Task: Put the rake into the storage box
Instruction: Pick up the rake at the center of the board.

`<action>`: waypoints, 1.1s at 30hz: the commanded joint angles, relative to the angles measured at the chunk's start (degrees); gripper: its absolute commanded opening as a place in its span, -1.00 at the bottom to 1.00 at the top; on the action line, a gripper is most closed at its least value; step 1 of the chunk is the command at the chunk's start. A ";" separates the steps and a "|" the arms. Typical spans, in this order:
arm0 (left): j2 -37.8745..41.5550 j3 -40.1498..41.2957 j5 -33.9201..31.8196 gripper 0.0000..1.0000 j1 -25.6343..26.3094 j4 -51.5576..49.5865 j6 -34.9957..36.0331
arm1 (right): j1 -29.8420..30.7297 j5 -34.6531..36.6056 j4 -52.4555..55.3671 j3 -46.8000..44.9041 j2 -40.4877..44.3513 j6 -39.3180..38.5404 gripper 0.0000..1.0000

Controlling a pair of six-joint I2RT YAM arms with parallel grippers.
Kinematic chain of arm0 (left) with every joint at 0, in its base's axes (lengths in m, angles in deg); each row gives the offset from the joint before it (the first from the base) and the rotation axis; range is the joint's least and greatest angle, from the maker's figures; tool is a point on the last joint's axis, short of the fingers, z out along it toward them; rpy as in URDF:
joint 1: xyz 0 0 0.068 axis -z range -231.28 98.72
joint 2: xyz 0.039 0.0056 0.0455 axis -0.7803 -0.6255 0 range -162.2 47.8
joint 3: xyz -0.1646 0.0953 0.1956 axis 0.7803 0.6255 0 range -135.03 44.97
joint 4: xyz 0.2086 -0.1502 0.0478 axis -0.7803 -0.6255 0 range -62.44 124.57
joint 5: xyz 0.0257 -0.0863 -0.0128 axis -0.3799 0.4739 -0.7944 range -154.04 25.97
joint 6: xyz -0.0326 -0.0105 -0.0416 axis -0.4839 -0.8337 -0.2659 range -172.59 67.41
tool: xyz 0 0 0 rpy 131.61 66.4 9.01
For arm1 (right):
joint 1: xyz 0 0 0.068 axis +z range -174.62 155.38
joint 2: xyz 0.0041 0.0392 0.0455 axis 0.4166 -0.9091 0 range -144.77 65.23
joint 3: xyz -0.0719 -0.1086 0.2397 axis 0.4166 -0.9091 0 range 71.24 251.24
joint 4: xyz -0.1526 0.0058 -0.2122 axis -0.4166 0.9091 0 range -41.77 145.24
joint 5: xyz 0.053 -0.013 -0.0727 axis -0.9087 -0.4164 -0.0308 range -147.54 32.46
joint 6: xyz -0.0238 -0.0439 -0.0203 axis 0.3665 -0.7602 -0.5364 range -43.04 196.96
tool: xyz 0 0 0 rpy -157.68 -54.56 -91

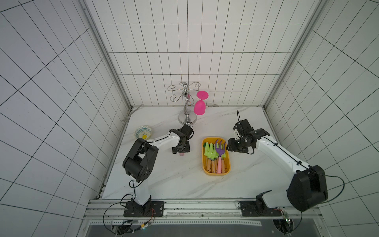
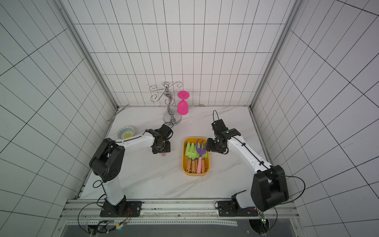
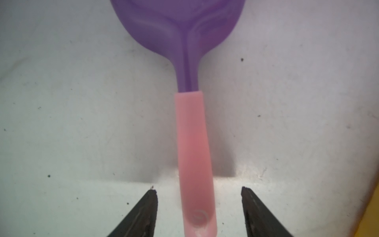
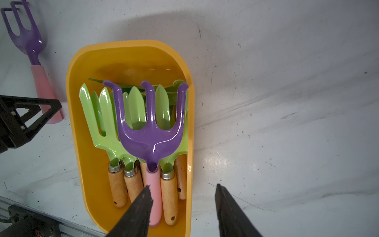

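- A purple rake [image 4: 151, 137] was seen inside the storage box [image 4: 131, 44], the right tool [image 4: 183, 185] spread above its rim.
- The left tool [image 3: 199, 190] was spread astride a second purple rake [image 3: 192, 143] on the surface [image 3: 82, 123].

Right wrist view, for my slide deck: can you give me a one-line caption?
Purple rake lies atop green tools in the storage box, with the right gripper open.
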 commanded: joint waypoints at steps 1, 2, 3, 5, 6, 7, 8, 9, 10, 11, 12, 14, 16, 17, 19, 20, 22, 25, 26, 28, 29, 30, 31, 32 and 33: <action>0.38 -0.93 -1.33 0.34 1.55 -1.65 -2.71 | 0.65 1.38 0.40 -2.45 2.44 -0.12 0.07; 0.04 -0.72 -1.06 0.34 1.90 -1.37 -3.26 | 0.63 1.24 0.50 -2.64 2.84 -0.20 0.07; -0.42 -0.67 -0.97 0.34 1.98 -1.60 -3.79 | 0.61 1.18 0.50 -2.87 3.14 -0.27 0.07; -1.65 -0.67 -1.68 0.31 2.00 -2.79 -4.75 | 0.65 1.23 0.50 -3.25 3.89 -0.38 0.07; -1.94 -0.54 -2.47 0.29 2.02 -3.12 -4.95 | 0.65 1.16 0.53 -3.36 4.14 -0.31 0.07; -2.24 -0.26 -3.37 0.27 1.95 -3.32 -5.16 | 0.65 1.01 0.52 -3.52 4.34 -0.38 0.07; -2.41 0.03 -4.39 0.27 1.92 -3.42 -5.36 | 0.65 0.89 0.55 -3.58 4.57 -0.33 0.07; -2.53 0.30 -5.02 0.25 1.86 -3.26 -5.46 | 0.65 0.87 0.54 -3.61 4.70 -0.31 0.07; -2.68 0.59 -5.72 0.25 1.82 -2.93 -5.52 | 0.65 0.79 0.34 -3.80 4.84 -0.41 0.07; -2.78 0.71 -5.89 0.25 1.81 -2.49 -5.55 | 0.65 0.87 0.26 -3.96 4.93 -0.47 0.07; -2.88 0.74 -5.96 0.24 1.79 -2.05 -5.42 | 0.65 0.86 0.18 -4.08 4.96 -0.46 0.07; -3.53 0.46 -6.89 0.17 1.73 -1.82 -5.48 | 0.65 0.86 -0.07 -4.36 4.99 -0.54 0.07; -4.39 -0.02 -7.65 0.04 1.60 -2.04 -5.20 | 0.64 0.80 -0.13 -4.58 4.87 -0.60 0.07; -4.71 -0.13 -7.93 -0.06 1.49 -2.20 -4.84 | 0.63 0.79 -0.27 -4.78 4.89 -0.63 0.07; -5.15 -0.17 -8.32 -0.21 1.23 -2.28 -4.28 | 0.61 0.56 -0.47 -5.15 4.94 -0.64 0.07; -5.25 -0.14 -8.37 -0.27 1.13 -2.35 -3.99 | 0.63 0.39 -0.48 -5.32 4.87 -0.60 0.07; -5.29 -0.24 -8.55 -0.37 0.78 -2.70 -3.66 | 0.65 0.25 -0.73 -5.63 4.96 -0.54 0.07; -4.56 -0.29 -8.60 -0.54 0.69 -3.19 -2.69 | 0.74 -0.02 -1.07 -6.22 5.20 -0.47 0.07; -3.93 -0.23 -8.50 -0.59 0.68 -3.38 -2.05 | 0.74 -0.09 -1.19 -6.42 5.42 -0.36 0.07; -2.05 0.16 -7.78 -0.66 0.67 -3.63 -0.75 | 0.74 -0.33 -1.46 -6.82 5.64 -0.37 0.07; -0.41 0.28 -7.09 -0.70 0.68 -4.05 0.07 | 0.74 -0.46 -1.62 -6.95 5.94 -0.36 0.07; 1.66 0.64 -6.00 -0.72 0.81 -4.29 1.00 | 0.74 -0.72 -1.99 -7.18 6.16 -0.33 0.07; 3.80 0.90 -4.43 -0.73 0.78 -4.38 2.10 | 0.74 -1.17 -2.49 -7.42 6.63 -0.37 0.07; 6.62 1.42 -2.16 -0.73 0.72 -4.29 3.72 | 0.72 -2.30 -3.50 -7.80 7.17 -0.45 0.07; 9.42 1.72 0.42 -0.73 0.71 -4.27 5.42 | 0.70 -4.01 -4.26 -8.13 7.69 -0.53 0.07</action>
